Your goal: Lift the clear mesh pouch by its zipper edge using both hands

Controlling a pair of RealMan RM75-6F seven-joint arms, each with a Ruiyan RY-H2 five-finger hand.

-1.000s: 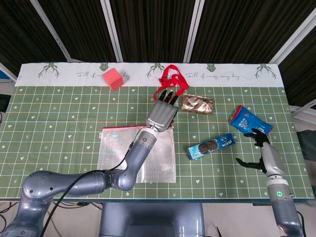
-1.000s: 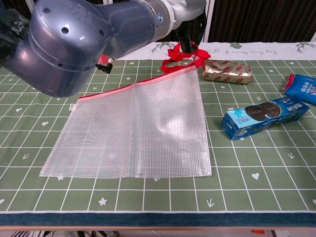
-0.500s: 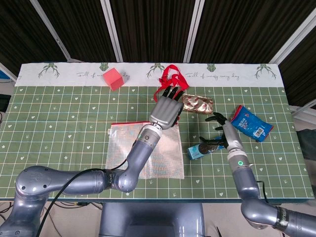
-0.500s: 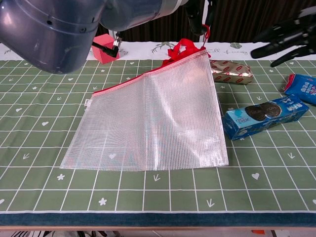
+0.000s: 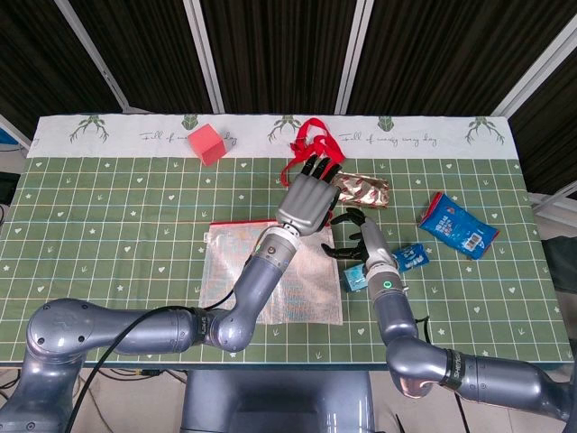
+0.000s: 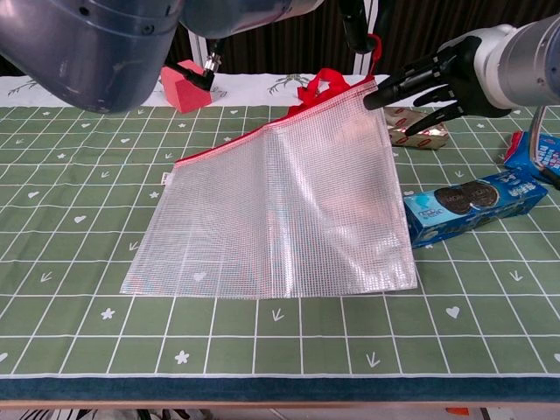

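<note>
Now tilted up at one corner: clear mesh pouch, lower edge on the counter, red zipper edge rising toward its far right corner. Nothing visible inside the pouch. Left robot hand above that raised corner, fingers extended; actual grip at the corner hard to confirm. Right robot hand just right of the raised corner, fingers spread, holding nothing, apparently not touching the mesh. Right of the pouch: blue cookie pack near its lower right corner, gold foil packet behind. Behind the pouch: red ribbon and, to the left, red cube.
</note>
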